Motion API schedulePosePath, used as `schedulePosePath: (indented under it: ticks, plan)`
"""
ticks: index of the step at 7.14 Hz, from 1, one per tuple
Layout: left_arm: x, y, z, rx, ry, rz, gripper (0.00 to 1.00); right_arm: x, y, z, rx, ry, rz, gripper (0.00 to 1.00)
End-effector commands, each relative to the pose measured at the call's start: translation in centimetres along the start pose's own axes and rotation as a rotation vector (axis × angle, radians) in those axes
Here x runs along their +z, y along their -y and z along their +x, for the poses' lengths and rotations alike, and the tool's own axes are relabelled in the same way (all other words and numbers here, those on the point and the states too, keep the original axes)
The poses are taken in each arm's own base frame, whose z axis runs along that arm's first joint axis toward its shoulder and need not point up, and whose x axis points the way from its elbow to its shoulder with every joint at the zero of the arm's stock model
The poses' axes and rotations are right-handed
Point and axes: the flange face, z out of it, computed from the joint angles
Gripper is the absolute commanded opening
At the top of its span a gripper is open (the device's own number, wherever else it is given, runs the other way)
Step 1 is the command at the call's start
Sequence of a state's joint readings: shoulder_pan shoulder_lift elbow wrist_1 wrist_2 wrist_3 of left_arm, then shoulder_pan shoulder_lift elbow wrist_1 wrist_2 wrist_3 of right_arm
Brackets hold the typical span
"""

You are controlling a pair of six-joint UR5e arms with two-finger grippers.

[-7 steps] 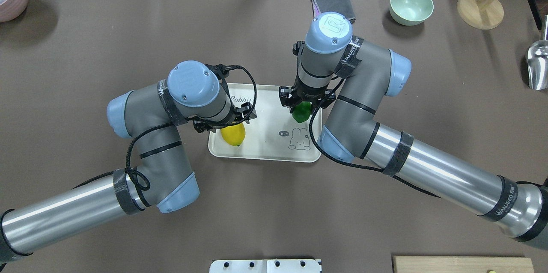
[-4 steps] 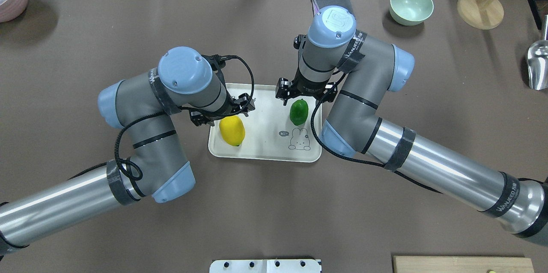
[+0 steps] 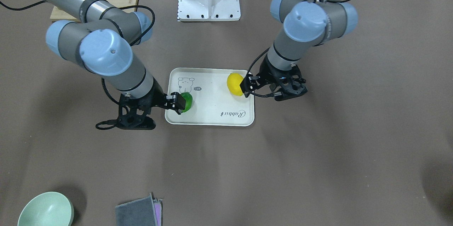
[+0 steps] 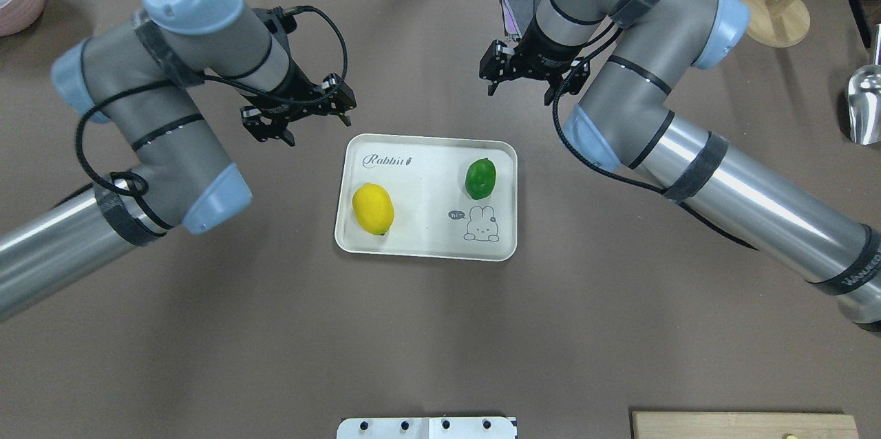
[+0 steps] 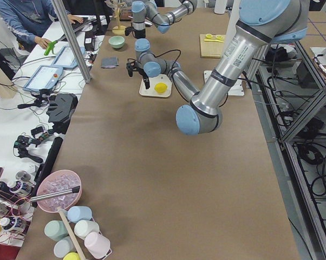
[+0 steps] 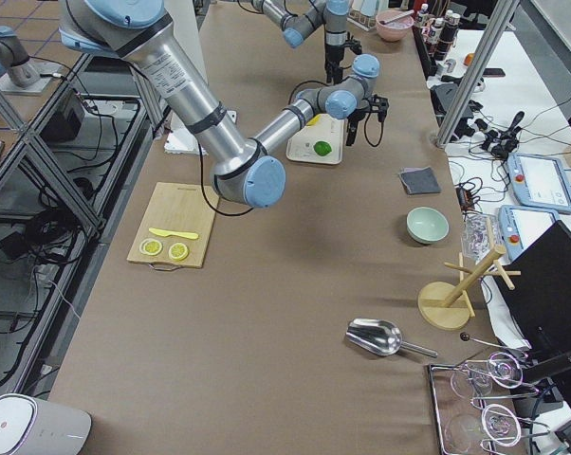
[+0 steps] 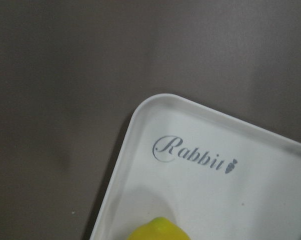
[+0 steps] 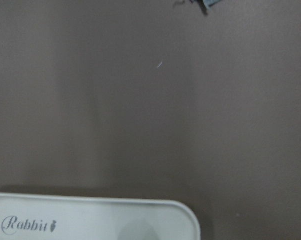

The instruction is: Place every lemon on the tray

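In the overhead view, we see a cream tray (image 4: 425, 254) at the middle of the table (image 4: 440, 343) with both lemons lying on it. The yellow lemon (image 4: 373, 209) is near the tray's left end and the green lemon (image 4: 480, 177) near its right. The left gripper (image 4: 310, 124) and right gripper (image 4: 521, 87) hang beyond the tray's far rim, jaws spread, holding nothing.

In the front-facing view, each gripper overlaps its lemon in the picture. We cannot tell contact from here.

The side views show the tray small and far, with one lemon visible in the left view and both in the right, the yellow one partly hidden.

The left wrist view shows the tray's corner with "Rabbit" script and the yellow lemon's tip. The right wrist view shows bare table and the tray's rim.

We judge the task done. Should a lemon need moving, we judge it light, firm, smooth-skinned and apt to roll, so grip it across its narrow middle.
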State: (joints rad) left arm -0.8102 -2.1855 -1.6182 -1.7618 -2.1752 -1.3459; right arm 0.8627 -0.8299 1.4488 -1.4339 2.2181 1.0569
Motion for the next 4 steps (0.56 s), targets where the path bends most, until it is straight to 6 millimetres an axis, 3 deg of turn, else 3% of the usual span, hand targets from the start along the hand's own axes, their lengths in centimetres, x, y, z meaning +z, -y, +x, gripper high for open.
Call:
schedulePosePath:
  ticks: [1, 4]
  plan:
    - [-3.9, 6.0, -8.9, 0.034, 0.015, 0.004, 0.98, -3.6, 4.0, 9.0, -0.113, -0.021, 0.034, 1.0]
    - [-9.1, 12.8, -24.7, 0.163, 0.074, 0.046, 0.98, -5.4, 4.0, 21.4, -0.201, -0.08, 0.05, 1.0]
